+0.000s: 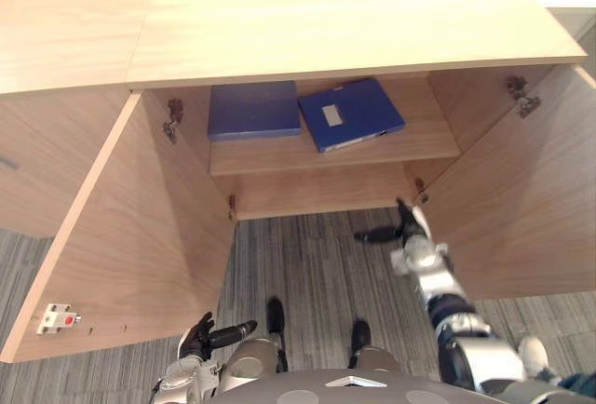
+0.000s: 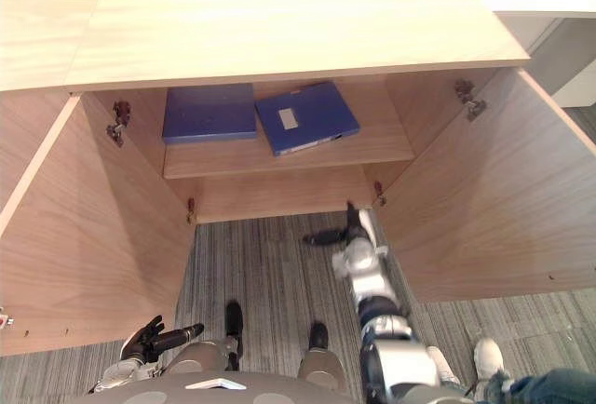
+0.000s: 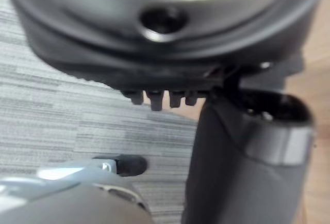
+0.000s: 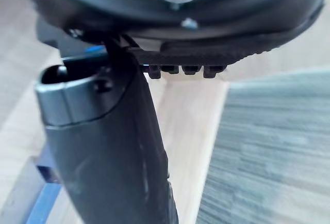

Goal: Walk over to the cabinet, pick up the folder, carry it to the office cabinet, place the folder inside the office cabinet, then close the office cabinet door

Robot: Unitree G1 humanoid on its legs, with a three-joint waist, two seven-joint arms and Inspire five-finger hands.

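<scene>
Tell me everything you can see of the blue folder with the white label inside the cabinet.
The labelled folder is dark blue, flat and rectangular. It looks like stiff board and has a small white label on its cover. It lies closed on the wooden shelf, turned askew, beside a plain blue folder; whether they touch is unclear. The right hand hangs below the shelf, apart from it, open and empty.

The office cabinet [image 1: 354, 22] is pale wood with fine straight grain, the left folder [image 1: 253, 109] on its shelf [image 1: 279, 154] is plain dark blue, the right folder [image 1: 358, 106] is the same blue with a white label [image 1: 332, 115], and the carpet [image 1: 307, 264] is grey with darker streaks.
</scene>
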